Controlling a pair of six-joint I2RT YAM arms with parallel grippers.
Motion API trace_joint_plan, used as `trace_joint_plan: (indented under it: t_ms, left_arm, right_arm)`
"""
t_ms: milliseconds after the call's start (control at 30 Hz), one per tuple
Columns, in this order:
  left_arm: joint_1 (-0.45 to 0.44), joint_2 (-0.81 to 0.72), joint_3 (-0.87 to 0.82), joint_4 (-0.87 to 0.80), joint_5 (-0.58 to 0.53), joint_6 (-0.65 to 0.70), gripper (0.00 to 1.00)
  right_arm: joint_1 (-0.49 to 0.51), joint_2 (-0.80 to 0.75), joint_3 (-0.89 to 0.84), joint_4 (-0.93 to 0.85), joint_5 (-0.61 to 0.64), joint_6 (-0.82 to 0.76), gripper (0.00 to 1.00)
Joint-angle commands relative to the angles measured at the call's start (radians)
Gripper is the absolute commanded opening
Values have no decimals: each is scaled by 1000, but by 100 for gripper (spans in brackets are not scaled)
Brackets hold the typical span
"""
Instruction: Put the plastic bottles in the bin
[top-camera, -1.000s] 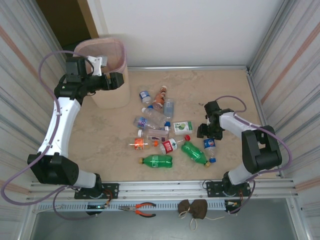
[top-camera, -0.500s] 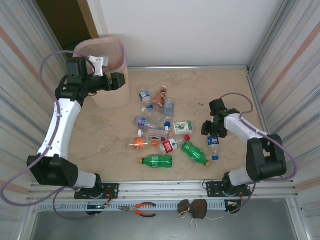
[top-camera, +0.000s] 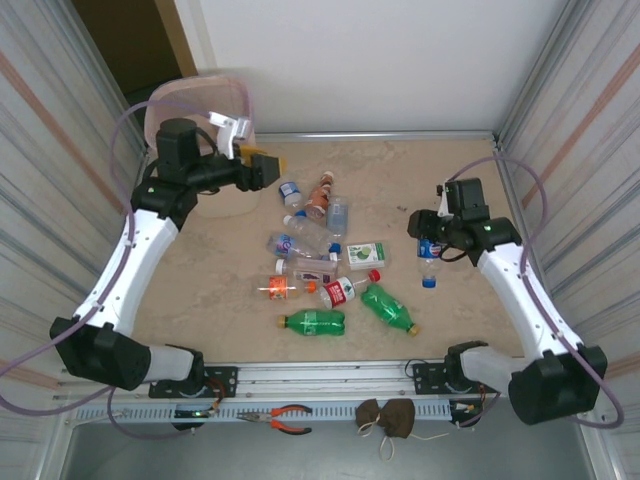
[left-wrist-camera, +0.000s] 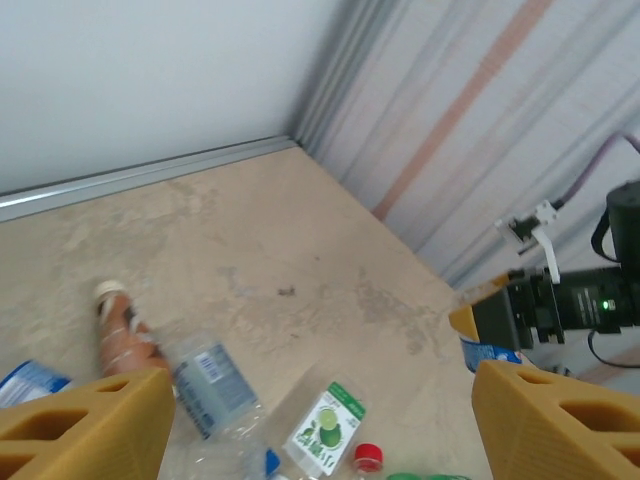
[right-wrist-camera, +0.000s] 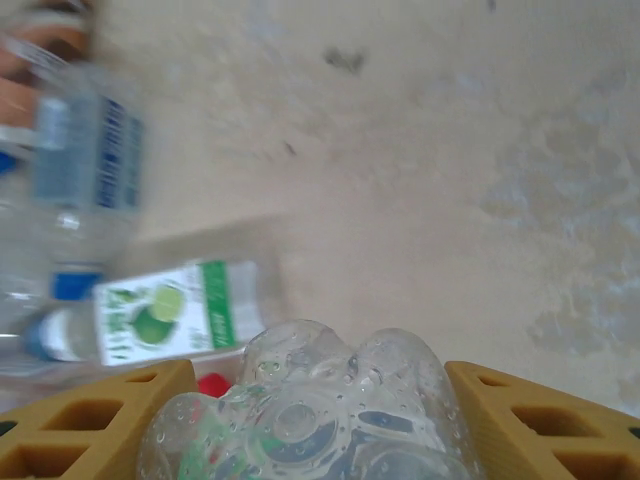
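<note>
Scattered bottles (top-camera: 314, 321) clog the tabletop (top-camera: 440, 170) middle; its far strip and far-right corner lie bare

Two white-shelled arms (top-camera: 122, 258), black joints, ochre jaws with hollow cells, mauve cables (top-camera: 112, 150), black bases (top-camera: 100, 352)

One bin (top-camera: 195, 95) at upper left. Two green bottles (top-camera: 313, 322) at lower centre. Clear bottles (top-camera: 300, 236): roughly ten, though the centre cluster overlaps. One pliers (top-camera: 290, 418) along the bottom edge.
</note>
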Motion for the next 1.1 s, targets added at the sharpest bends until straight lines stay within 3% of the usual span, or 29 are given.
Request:
trace_joint_plan:
  t_ms: [0,433,767,1067]
  left_arm:
    - [-56,-4,-18,97,56,35,79]
    - [-287,76,-21,338,180,51,83]
    - [-386,148,29,384,260,66,87]
    - [-448,207,80,355,281,109,91]
  right_arm:
    - [2,-67,35,74,-97,47,54]
    - [100,-196,81,393,-260,105,52]
    - [173,-210,99,589,-388,98,52]
    - [220,-197,140,637,-445,97,51]
